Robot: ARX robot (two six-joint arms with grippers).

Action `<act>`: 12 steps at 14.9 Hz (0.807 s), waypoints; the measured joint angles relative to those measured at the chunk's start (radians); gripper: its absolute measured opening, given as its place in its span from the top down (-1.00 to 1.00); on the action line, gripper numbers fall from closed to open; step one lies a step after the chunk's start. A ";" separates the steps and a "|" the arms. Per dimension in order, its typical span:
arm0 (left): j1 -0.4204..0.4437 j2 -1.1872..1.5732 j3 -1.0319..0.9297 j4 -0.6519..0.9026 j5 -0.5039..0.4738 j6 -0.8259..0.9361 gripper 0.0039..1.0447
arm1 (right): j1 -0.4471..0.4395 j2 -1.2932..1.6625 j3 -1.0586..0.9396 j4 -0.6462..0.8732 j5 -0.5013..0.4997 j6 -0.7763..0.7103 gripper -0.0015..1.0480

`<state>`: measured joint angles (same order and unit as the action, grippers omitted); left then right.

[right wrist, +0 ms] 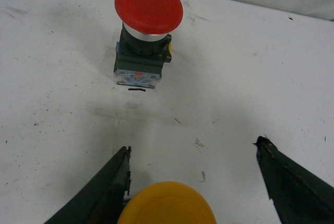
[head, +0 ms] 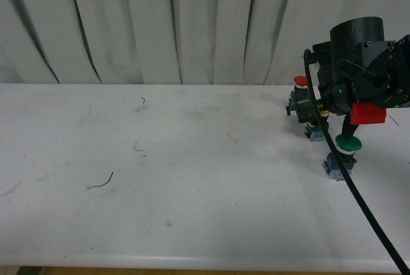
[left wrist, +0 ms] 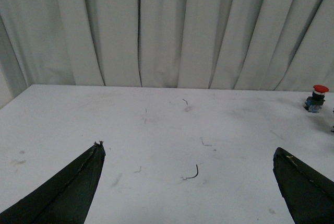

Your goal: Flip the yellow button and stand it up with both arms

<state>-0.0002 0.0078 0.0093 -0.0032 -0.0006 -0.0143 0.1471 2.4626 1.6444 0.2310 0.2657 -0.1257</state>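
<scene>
Light's coming down pretty even and soft from above, so the white table [head: 192, 179] is looking bright but not blowing out anywhere. The curtain [head: 160, 25] is showing grey streaks of shade in its folds. In the front view the right arm [head: 365, 70] is reading as a dark lump, detail getting swallowed. Up close in the right wrist view, the red button [right wrist: 148, 6] is throwing a faint shadow and the yellow button [right wrist: 167, 203] is going a bit soft at the frame edge. Everything's slightly grainy.
</scene>
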 joint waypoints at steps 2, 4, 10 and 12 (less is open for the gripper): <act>0.000 0.000 0.000 0.000 0.000 0.000 -0.88 | -0.004 0.000 0.000 0.004 0.000 0.000 -0.90; 0.000 0.000 0.000 0.000 0.000 0.000 -0.88 | -0.005 -0.001 -0.003 0.016 -0.004 0.001 -0.87; 0.000 0.000 0.000 0.000 0.000 0.000 -0.88 | -0.110 -0.636 -0.541 0.428 -0.304 0.037 -0.88; 0.000 0.000 0.000 0.000 0.000 0.000 -0.88 | -0.155 -0.955 -0.771 0.444 -0.457 0.080 -0.88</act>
<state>-0.0002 0.0078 0.0093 -0.0032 -0.0006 -0.0143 -0.0078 1.5074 0.8738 0.6746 -0.1909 -0.0460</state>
